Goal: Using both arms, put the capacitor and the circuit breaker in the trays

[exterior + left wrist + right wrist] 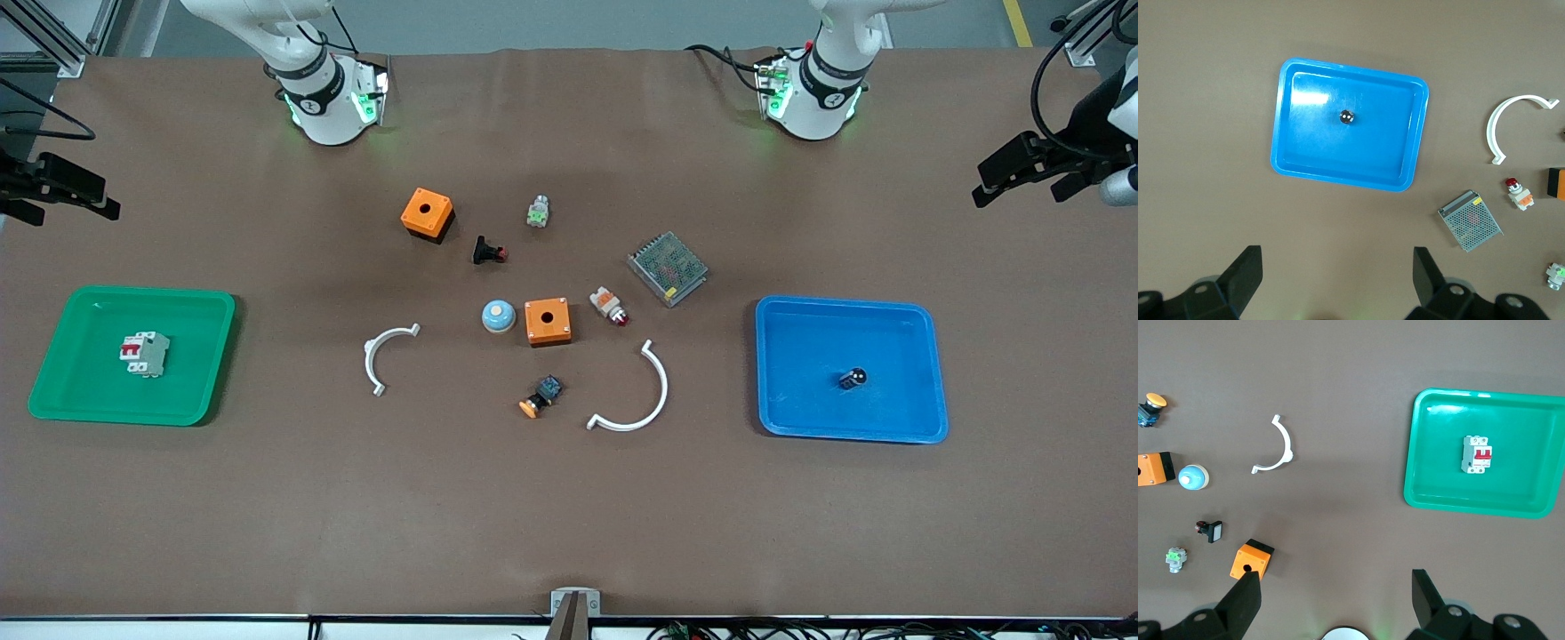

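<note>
Left gripper (1337, 283): fingers (1245, 273) spread wide, holding nothing; raised at the left arm's end of the table, near the blue tray (1288, 167). Arm waiting.

Right gripper (1337, 603): fingers (1245, 603) spread wide, holding nothing; raised at the right arm's end of the table, near the green tray (1418, 497). Arm waiting.

Capacitor (852, 379): tiny black cylinder, lying in the blue tray (782, 418), clear of its walls.

Circuit breaker (145, 354): white-grey block with red levers, lying in the green tray (62, 400), near its middle.

Loose parts between the trays:
- orange box (427, 213) with black base, toward the arms' bases;
- second orange box (547, 321), just beside a blue dome button (498, 316);
- black push button with red tip (488, 252);
- small grey-green part (537, 212);
- white-and-orange part with red tip (608, 306);
- metal mesh box (668, 268);
- yellow-capped button (540, 396), nearest the front camera among the small parts;
- two white curved clips (384, 354) (638, 396), well apart.
</note>
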Action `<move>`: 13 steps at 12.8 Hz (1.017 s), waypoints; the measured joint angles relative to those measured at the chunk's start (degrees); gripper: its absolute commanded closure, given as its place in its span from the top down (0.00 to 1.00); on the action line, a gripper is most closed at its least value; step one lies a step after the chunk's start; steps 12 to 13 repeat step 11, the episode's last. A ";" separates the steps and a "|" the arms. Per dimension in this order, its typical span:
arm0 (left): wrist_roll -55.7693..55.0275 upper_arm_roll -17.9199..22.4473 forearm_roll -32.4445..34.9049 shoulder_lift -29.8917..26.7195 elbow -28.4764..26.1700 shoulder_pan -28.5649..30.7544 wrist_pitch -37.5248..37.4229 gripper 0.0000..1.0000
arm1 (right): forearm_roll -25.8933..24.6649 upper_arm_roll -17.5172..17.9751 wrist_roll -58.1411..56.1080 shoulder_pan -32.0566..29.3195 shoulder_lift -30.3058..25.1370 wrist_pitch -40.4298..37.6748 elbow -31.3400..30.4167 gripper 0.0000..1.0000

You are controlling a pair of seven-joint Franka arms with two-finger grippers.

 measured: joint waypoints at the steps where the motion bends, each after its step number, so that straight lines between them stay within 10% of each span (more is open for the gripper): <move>1: 0.00 0.00 -0.01 0.03 0.00 0.00 0.00 0.99 | -0.32 0.23 0.00 -0.09 -0.14 0.00 -0.18 1.00; 13: 0.02 -0.03 -0.09 0.41 0.01 0.00 0.00 1.00 | -1.22 1.62 0.00 -0.24 -6.48 4.91 -8.06 1.00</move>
